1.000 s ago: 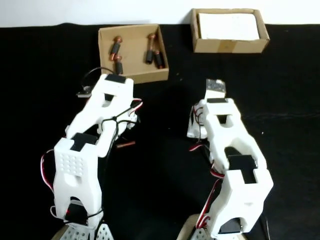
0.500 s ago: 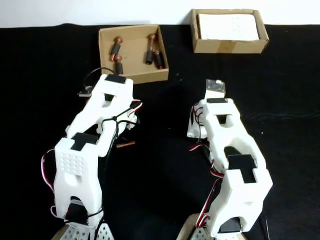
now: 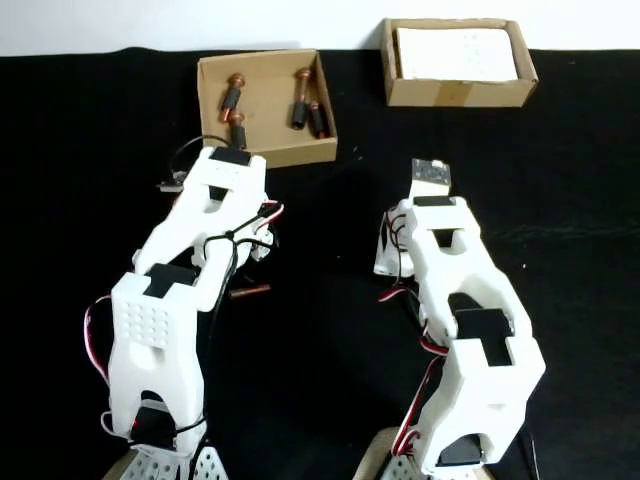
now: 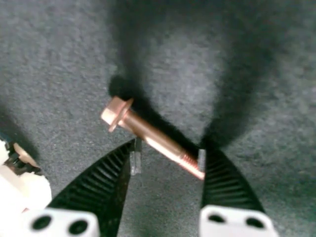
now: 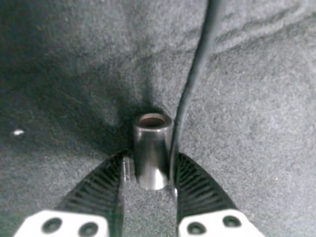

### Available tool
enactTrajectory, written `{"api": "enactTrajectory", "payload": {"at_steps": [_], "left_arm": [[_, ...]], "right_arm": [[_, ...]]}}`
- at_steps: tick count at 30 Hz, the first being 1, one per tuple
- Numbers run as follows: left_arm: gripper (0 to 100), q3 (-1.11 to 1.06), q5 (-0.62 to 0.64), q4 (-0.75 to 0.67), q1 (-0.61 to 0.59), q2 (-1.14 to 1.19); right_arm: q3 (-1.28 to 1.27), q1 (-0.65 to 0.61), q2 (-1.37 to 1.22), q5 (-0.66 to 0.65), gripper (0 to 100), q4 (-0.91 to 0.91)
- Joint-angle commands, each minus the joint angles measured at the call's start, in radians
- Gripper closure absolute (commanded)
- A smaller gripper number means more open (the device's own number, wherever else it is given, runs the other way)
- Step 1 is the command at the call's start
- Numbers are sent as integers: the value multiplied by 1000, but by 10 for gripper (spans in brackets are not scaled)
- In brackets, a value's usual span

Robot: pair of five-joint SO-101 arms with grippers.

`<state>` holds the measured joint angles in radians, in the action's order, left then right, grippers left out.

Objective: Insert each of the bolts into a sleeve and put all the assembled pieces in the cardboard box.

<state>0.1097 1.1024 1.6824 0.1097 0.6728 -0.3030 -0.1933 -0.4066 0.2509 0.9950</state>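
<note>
A copper bolt (image 4: 148,136) lies slantwise on the dark cloth, also seen as the bolt (image 3: 250,290) beside the left arm (image 3: 215,215). My left gripper (image 4: 167,155) is open over it, and the threaded end touches one fingertip (image 4: 202,160). A dark metal sleeve (image 5: 152,143) stands upright, hollow end up, in my right gripper (image 5: 150,170), whose fingers press on both its sides. The cardboard box (image 3: 300,150) at the back left holds several assembled pieces (image 3: 232,95). In the high view both grippers are hidden under their arms.
A second cardboard box (image 3: 455,92) with a white sheet inside stands at the back right. A black cable (image 5: 197,74) runs past the sleeve. The right arm (image 3: 450,260) stands right of centre. Black cloth covers the table.
</note>
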Motion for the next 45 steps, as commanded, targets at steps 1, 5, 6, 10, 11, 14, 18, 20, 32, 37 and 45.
{"api": "enactTrajectory", "payload": {"at_steps": [1,5,6,10,11,14,18,20,32,37,45], "left_arm": [[984,-5,-37,15,-12,58],[992,-5,-41,14,-12,58],[992,-7,-44,15,-8,58],[991,-5,-49,18,-5,54],[991,-2,-52,18,-5,48],[991,36,-121,21,15,47],[991,137,-239,35,59,15],[991,194,-316,35,88,-19],[991,326,-1106,-176,5,-41],[986,323,-1189,-221,-8,-39],[854,329,-1277,-219,-5,1]], "right_arm": [[-1,10,1,3,991,-61],[-1,10,1,3,991,-61],[-1,10,1,3,991,-61],[-1,10,1,3,991,-61],[-1,10,1,3,991,-61],[-1,10,1,3,991,-61],[-1,10,1,3,991,-61],[-1,10,1,3,991,-61],[-2,12,1,3,991,-61],[-2,12,1,3,991,-61],[-2,12,2,3,991,-61]]}}
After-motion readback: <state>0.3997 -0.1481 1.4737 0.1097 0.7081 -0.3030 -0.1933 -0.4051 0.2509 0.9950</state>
